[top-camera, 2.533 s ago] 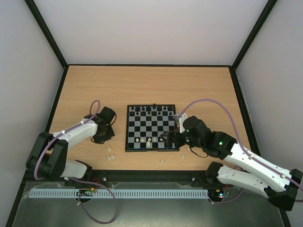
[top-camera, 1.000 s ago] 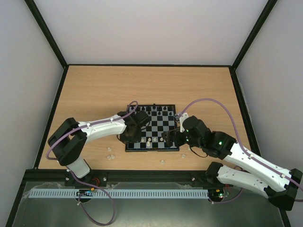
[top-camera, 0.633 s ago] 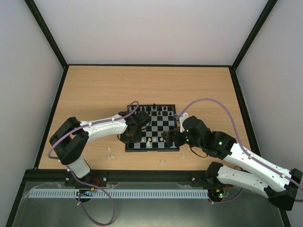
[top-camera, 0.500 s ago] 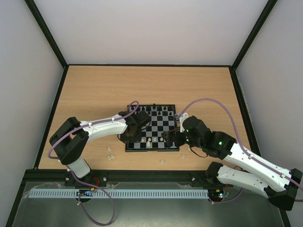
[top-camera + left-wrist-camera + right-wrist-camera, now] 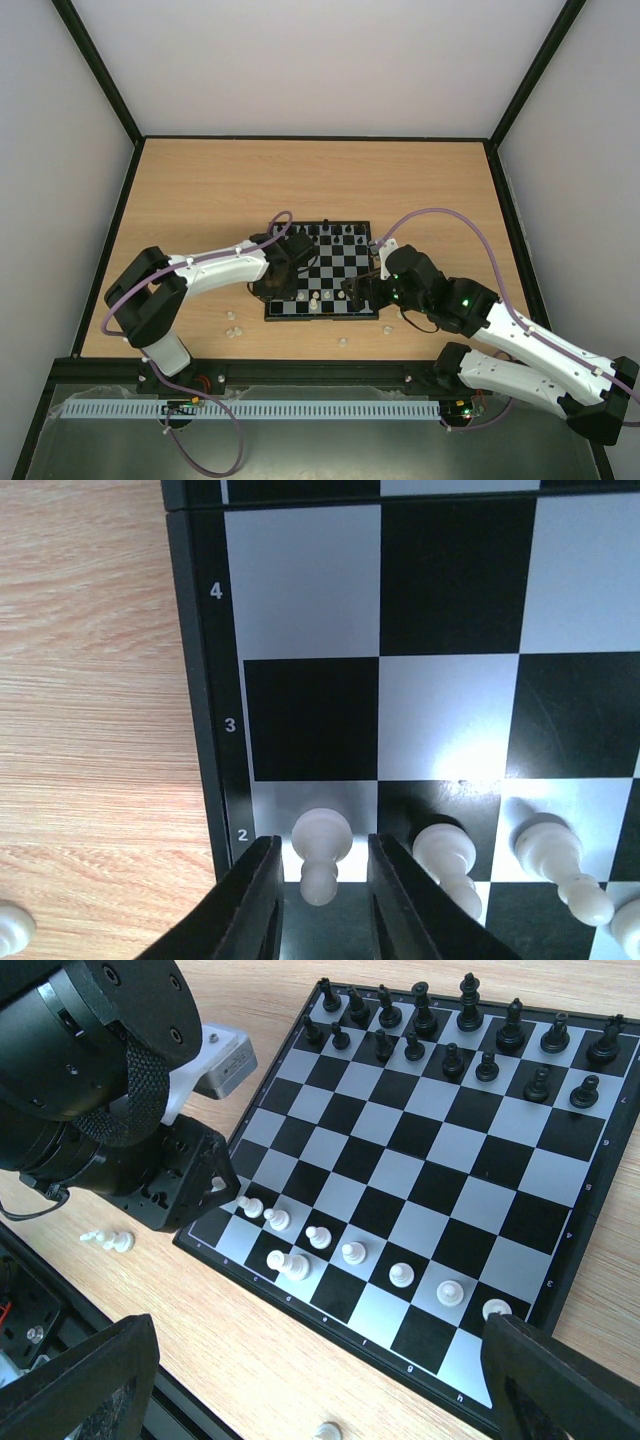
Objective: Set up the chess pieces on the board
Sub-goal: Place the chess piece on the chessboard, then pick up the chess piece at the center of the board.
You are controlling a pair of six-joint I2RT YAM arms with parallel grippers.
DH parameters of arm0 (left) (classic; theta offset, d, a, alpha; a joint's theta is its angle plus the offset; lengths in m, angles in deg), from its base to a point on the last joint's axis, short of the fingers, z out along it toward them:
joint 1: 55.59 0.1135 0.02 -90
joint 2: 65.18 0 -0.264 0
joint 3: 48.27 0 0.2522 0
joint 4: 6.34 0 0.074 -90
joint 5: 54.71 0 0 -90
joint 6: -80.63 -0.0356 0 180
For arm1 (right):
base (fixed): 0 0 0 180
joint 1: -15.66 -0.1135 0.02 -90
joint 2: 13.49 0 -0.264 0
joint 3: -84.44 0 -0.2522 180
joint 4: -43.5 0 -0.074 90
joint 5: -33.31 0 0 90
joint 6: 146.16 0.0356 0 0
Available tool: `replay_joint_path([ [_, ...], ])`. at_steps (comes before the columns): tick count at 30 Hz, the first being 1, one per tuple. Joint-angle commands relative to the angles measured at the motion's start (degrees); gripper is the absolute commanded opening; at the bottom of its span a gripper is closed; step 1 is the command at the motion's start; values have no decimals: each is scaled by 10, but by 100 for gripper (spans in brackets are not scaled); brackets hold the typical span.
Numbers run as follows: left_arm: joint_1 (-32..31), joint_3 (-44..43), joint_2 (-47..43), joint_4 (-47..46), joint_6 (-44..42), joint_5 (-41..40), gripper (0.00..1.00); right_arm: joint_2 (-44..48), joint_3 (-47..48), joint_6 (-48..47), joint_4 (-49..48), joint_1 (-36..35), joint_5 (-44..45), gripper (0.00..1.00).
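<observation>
A light wood-grain counter [image 5: 300, 180] edged by a black rim [image 5: 310, 138] sits between pale grey-white enclosure walls [image 5: 320, 60]; a white slotted strip [image 5: 300, 410] runs along its near side.

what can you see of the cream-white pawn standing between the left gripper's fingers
The cream-white pawn looks like smooth, slightly glossy plastic, with a round head over a narrow neck and its base in shadow. It stands upright on the pale edge square of the row marked 2 on the black and pale checked board, first in a line of white pawns. The left gripper straddles it with a dark finger on each side. A thin gap shows beside the head, so only the board seems to touch it.
</observation>
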Motion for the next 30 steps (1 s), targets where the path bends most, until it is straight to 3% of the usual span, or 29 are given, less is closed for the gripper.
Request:
replay_joint_path([
  [1,2,-20,-7,24,-1,-11,33,1,-5,-1,2,-2,0,89],
  [8,1,-41,-37,45,-3,-24,45,-3,-5,0,3,-3,7,89],
  [14,-11,-24,-138,-5,-11,-61,61,-7,-4,4,7,-2,20,91],
  [17,-12,32,-208,-67,-11,-67,73,-7,-4,6,7,-3,27,92],
  [21,-9,67,-254,-121,-28,-82,96,-12,-4,11,8,-2,46,99],
  [30,-6,65,-212,-179,-78,-71,99,-39,-4,31,2,-3,82,99],
])
